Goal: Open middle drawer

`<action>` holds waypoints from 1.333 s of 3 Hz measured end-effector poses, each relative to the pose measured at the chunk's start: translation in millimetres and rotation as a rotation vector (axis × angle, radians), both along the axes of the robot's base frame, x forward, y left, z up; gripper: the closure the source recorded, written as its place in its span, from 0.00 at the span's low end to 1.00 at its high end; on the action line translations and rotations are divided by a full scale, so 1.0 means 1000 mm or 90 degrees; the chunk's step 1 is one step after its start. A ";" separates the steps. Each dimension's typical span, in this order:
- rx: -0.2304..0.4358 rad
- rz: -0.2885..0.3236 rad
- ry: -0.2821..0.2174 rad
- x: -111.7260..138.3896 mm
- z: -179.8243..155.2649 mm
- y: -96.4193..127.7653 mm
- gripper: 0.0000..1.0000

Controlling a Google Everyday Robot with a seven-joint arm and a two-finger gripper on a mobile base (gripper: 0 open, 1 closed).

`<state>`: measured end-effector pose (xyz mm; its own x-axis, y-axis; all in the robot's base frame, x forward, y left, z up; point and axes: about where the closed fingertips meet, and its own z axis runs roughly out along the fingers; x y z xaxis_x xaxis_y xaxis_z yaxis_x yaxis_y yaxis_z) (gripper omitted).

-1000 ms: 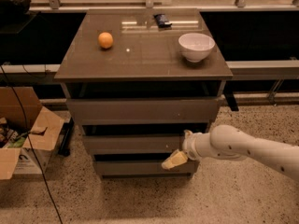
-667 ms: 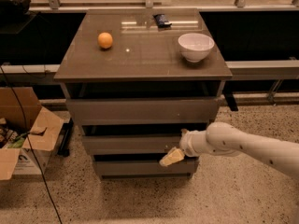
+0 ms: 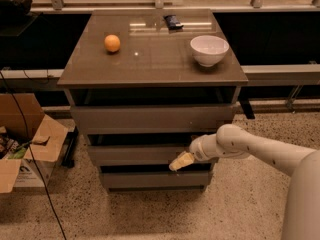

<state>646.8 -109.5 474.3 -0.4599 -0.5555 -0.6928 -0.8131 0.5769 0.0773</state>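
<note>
The cabinet has three grey-taupe drawer fronts stacked under a brown top [image 3: 150, 64]. The middle drawer [image 3: 135, 155] is the mid one, with a dark gap above its front. My gripper [image 3: 181, 161] reaches in from the right on a white arm and sits at the drawer front's right part, at its lower edge. Its pale yellowish fingertips [image 3: 177, 162] point left and down against the front.
An orange [image 3: 112, 43], a white bowl [image 3: 209, 49] and a small dark object [image 3: 173, 21] lie on the top. The top drawer [image 3: 150, 118] and the bottom drawer [image 3: 150, 179] flank the middle one. An open cardboard box [image 3: 25, 144] and a black cable stand at the left.
The gripper has shifted slightly left and in towards the middle drawer front. The drawer itself looks unchanged.
</note>
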 end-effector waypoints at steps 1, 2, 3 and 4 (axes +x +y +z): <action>0.001 -0.001 0.021 0.015 -0.010 -0.001 0.16; -0.005 -0.007 0.050 0.012 -0.023 -0.005 0.39; -0.006 -0.008 0.054 0.012 -0.021 -0.006 0.62; -0.006 -0.008 0.054 0.013 -0.017 -0.006 0.86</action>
